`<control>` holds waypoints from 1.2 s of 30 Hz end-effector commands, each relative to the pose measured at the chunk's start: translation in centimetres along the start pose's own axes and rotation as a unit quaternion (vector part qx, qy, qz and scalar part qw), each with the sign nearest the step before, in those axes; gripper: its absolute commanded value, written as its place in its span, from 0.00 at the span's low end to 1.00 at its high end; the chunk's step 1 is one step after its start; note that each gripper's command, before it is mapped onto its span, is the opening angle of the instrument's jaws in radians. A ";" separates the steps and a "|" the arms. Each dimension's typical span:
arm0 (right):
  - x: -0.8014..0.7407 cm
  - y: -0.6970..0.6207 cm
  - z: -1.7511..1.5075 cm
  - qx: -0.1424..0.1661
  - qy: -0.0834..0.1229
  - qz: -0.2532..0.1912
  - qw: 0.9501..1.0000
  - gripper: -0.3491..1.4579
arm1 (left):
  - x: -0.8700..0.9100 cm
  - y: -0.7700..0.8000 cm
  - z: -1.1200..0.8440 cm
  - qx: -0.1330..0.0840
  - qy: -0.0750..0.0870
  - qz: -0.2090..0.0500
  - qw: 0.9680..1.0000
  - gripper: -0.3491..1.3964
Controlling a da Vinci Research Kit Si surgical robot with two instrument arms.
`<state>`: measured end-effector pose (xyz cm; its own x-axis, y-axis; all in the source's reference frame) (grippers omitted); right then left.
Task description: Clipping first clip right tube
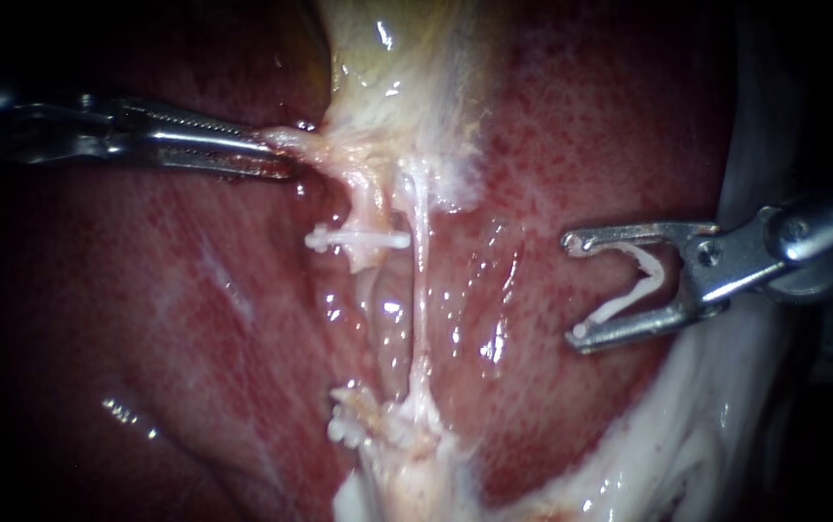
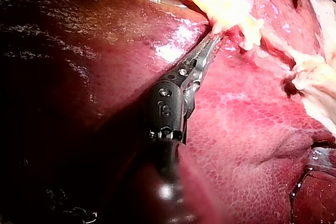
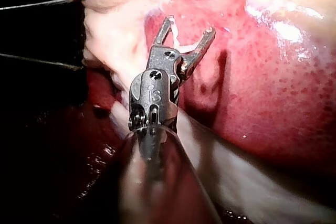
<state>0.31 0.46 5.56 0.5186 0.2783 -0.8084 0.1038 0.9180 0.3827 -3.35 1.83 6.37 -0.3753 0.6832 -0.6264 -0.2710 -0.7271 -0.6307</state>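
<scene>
The liver fills most of the frame, and the pale yellow gallbladder hangs in at the top centre. There are two instruments. The left instrument enters from the upper left, and its jaws are closed on the gallbladder's lower edge, holding it out to that side. The right instrument enters from the right of the frame. Its jaws stand wide apart with one loaded clip seated between them, a leg against each jaw. Two tubes run down from the gallbladder at the centre. The left tube is the thicker of the two. The right tube is a thin pale strand just beside it, and its long axis runs top to bottom. It lies to the left of the right instrument's open mouth, well apart from it, with bare liver between. The mouth faces it roughly square to its length, so I judge a plain advance leftward should straddle it. The right tube carries no clip yet. One set clip crosses the left tube, and what looks like a second, the lower clip, sits at the bottom centre, though it is too tangled in tissue to be sure.
</scene>
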 end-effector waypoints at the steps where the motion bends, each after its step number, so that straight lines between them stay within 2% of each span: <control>1: -0.01 0.00 0.00 0.000 0.000 0.000 1.000 0.47 | 0.02 0.00 -0.03 -0.001 0.000 0.000 1.000 0.00; 4: -0.01 0.00 0.00 0.000 0.000 0.000 1.000 0.47 | 0.11 -0.01 -0.16 -0.006 -0.001 -0.002 1.000 0.00; 7: -0.01 0.00 0.00 0.000 0.000 0.000 1.000 0.47 | 0.24 -0.01 -0.38 0.001 0.000 -0.006 1.000 0.00; 10: -0.01 0.00 0.00 0.000 0.000 0.000 1.000 0.47 | 0.37 0.00 -0.61 0.009 0.010 -0.008 1.000 0.00; 14: 0.01 0.00 0.02 0.003 0.000 0.000 1.000 0.47 | 0.48 0.05 -0.79 0.013 0.015 -0.004 1.000 0.00; 21: 0.15 -0.09 0.22 0.016 0.009 -0.001 1.000 0.47 | 0.49 0.08 -0.78 0.014 0.015 -0.001 1.000 0.00; 26: 0.23 -0.18 0.59 0.022 0.018 0.036 0.999 0.47 | 0.49 0.08 -0.78 0.014 0.015 -0.001 1.000 0.00; 31: 0.18 -0.23 0.98 0.024 0.018 0.067 0.997 0.47 | 0.49 0.08 -0.78 0.014 0.015 -0.001 1.000 0.00; 36: 0.05 -0.27 1.34 0.028 0.016 0.094 0.995 0.47 | 0.49 0.08 -0.77 0.014 0.015 -0.001 1.000 0.00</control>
<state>1.49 -0.18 6.05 0.5073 0.4577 -0.7302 0.0549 0.8284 0.5574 -2.87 2.16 5.65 -0.3476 0.6862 -0.6390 -0.2973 -0.7270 -0.6190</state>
